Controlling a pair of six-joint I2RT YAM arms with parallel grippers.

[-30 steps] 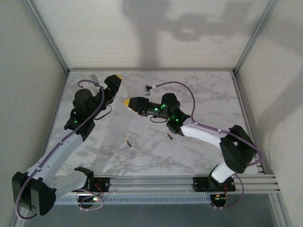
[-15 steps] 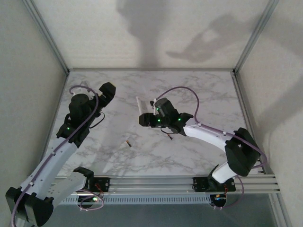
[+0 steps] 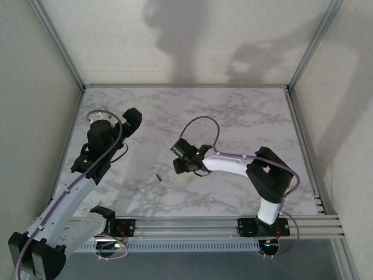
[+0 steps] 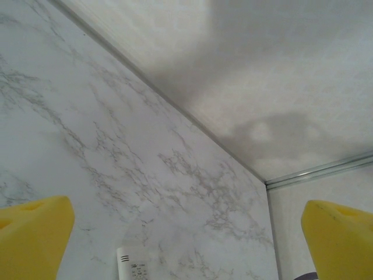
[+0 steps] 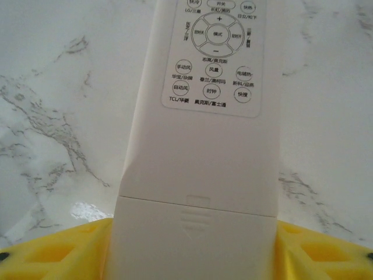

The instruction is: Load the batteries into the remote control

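Observation:
The white remote control (image 5: 204, 146) lies face up along the right wrist view, its button panel at the top. Its plain lower end, marked with a small arrow, sits between my yellow fingers (image 5: 52, 251). My right gripper (image 5: 192, 245) is shut on that end. From above, the right gripper (image 3: 182, 160) hangs low over the middle of the marble table (image 3: 245, 116). One small dark battery (image 3: 158, 177) lies on the table just left of it. My left gripper (image 3: 133, 116) is at the table's left side. Its yellow fingertips (image 4: 32, 239) stand wide apart, open on nothing.
A small white piece with fine print (image 4: 132, 263) shows at the bottom edge of the left wrist view; I cannot tell what it is. Grey walls and metal posts (image 3: 303, 58) close in the table at the back and sides.
My right arm has folded back and swung down toward the table's middle, bringing the remote with it. The left arm has drawn back and its gripper has settled at the left.

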